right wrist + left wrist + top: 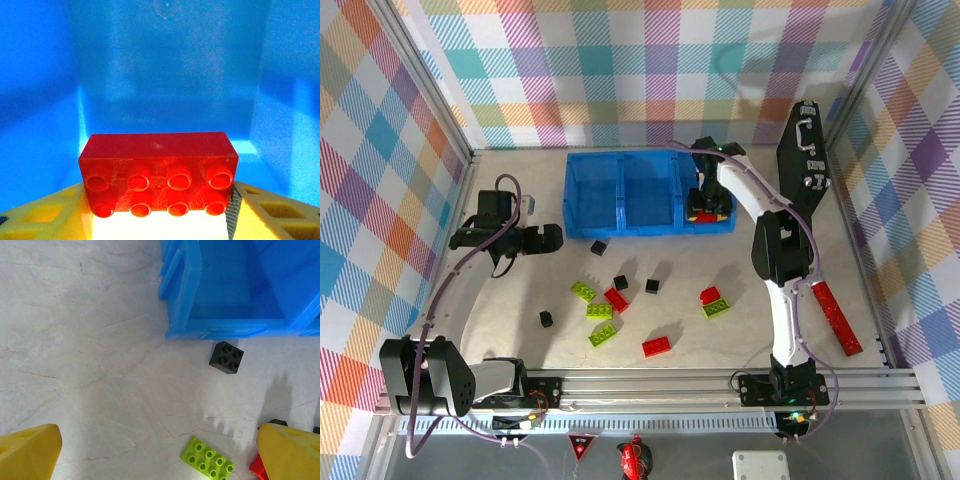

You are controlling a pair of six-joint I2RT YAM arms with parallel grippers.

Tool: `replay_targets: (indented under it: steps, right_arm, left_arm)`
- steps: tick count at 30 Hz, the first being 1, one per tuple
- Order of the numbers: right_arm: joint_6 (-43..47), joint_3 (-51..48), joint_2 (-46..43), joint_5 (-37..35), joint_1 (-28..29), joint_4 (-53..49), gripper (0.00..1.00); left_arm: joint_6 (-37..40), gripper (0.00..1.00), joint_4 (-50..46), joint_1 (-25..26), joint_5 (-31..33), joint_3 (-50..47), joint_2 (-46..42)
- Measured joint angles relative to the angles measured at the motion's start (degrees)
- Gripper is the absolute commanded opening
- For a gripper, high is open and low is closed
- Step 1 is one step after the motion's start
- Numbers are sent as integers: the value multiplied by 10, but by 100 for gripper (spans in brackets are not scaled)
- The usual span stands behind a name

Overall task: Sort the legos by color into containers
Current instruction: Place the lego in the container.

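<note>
Progress: looks early | your right gripper clamps a red lego over the tray's right-end compartment | left gripper spread apart beside the tray's front-left corner | other legos loose mid-bench, unsorted

The tray is bright translucent blue. Loose legos are red, lime green and black; the held brick is red. Fingers are yellow. The bench is cream, faintly veined. Walls wear pastel plaid. The stick is red, the case black.
</note>
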State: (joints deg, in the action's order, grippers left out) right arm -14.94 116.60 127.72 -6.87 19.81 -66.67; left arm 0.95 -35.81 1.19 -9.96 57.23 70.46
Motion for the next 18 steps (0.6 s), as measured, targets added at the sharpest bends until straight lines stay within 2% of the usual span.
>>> replay_targets:
  steps: [18]
  right_arm:
    - [21, 46, 69, 13, -11, 10, 63]
  left_arm:
    - [0, 100, 0, 0, 5, 0, 0]
